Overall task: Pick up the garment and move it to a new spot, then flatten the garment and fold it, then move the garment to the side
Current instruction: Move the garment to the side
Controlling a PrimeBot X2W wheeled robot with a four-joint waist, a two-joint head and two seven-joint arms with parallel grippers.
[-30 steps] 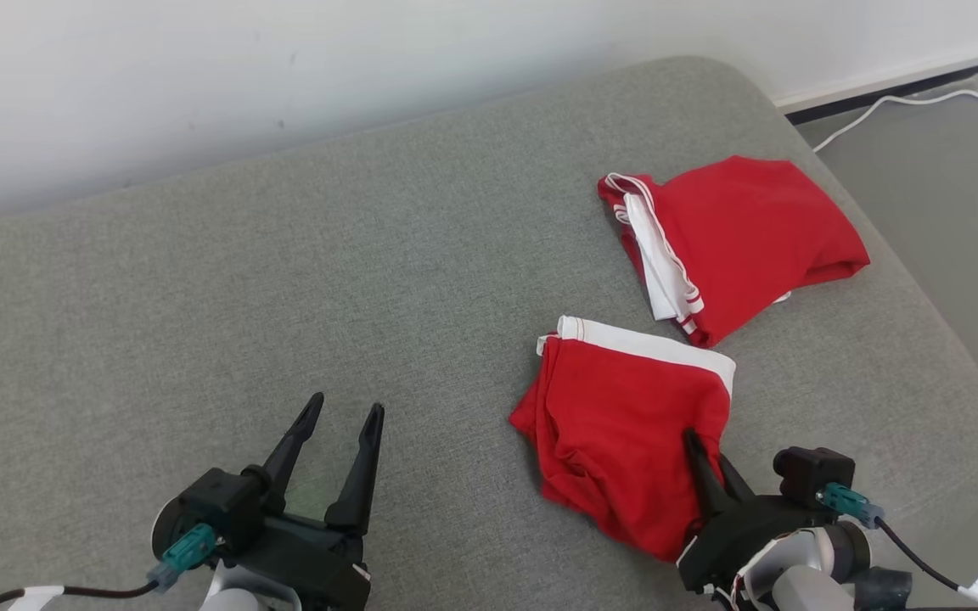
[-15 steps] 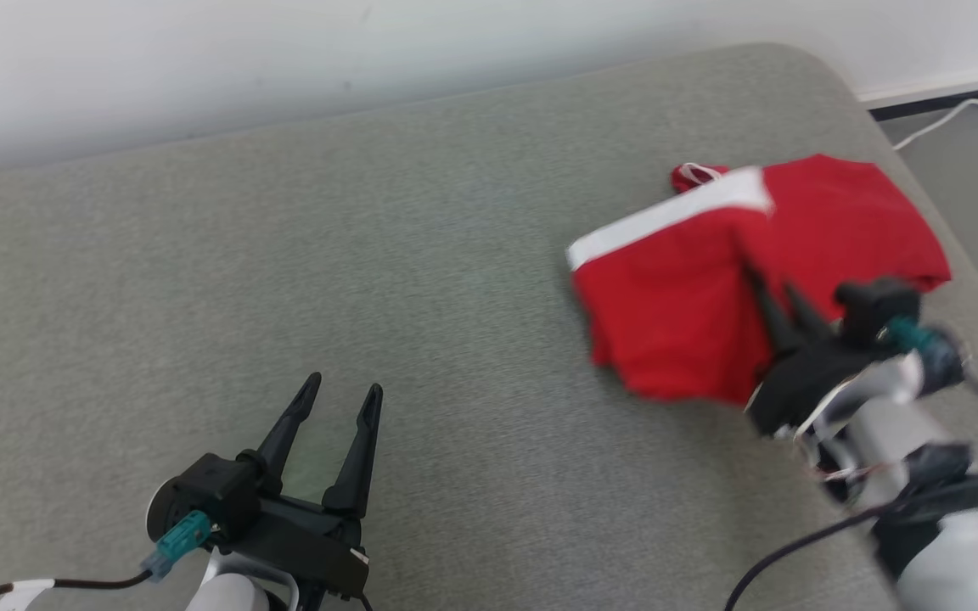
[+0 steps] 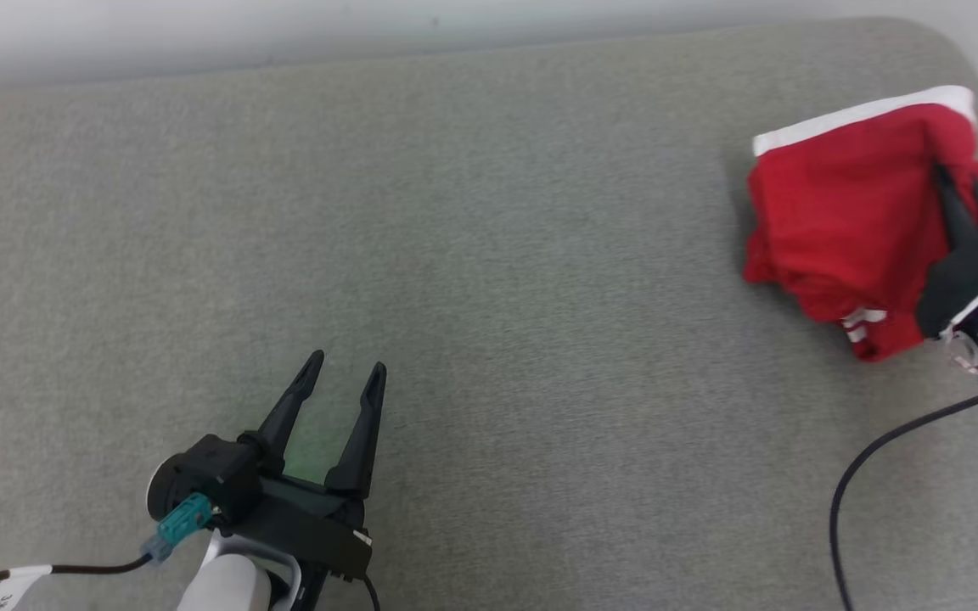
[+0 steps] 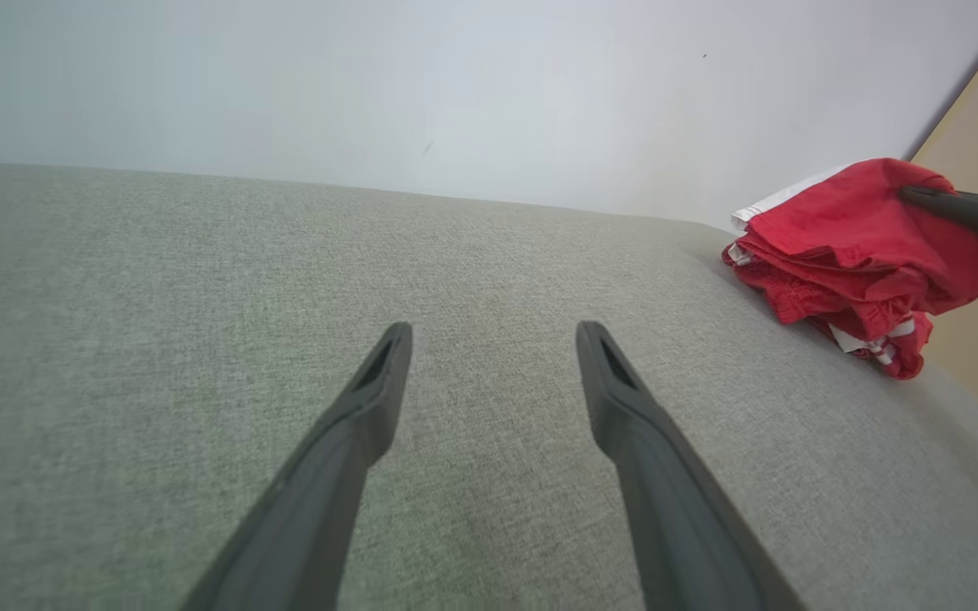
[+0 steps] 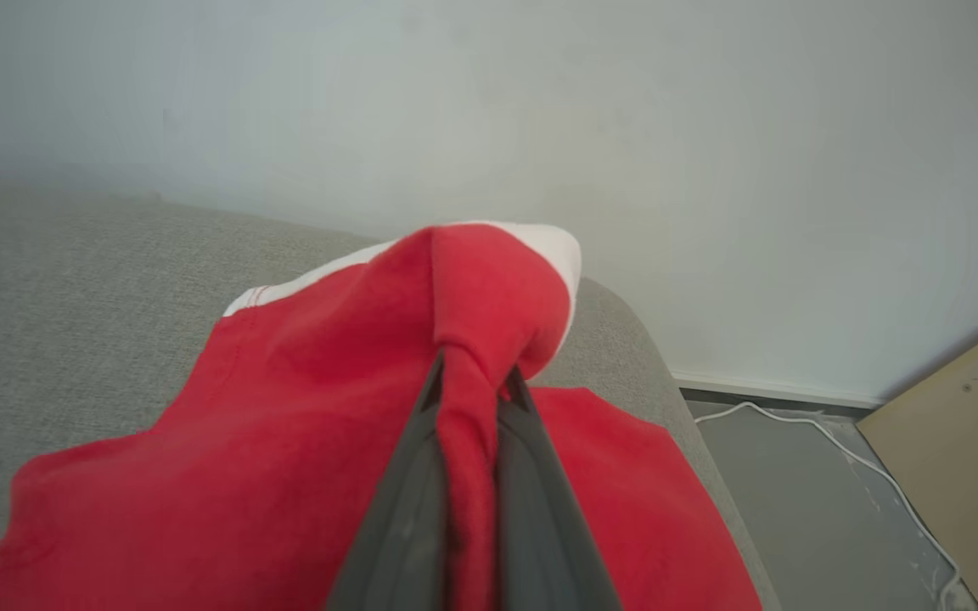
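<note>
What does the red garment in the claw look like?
The garment is soft red cloth with a plain white band along its top edge. It is folded but rumpled. The right claw is shut on a pinch of it, so that part stands raised. It sits near the far right corner of the grey cushion, and its lower folds seem to lie over another red piece with striped white trim.

Two garments [image 3: 837, 204] [image 3: 873, 336]; two grippers [image 3: 347, 363] [image 3: 958, 176]; one cushion [image 3: 489, 255]
</note>
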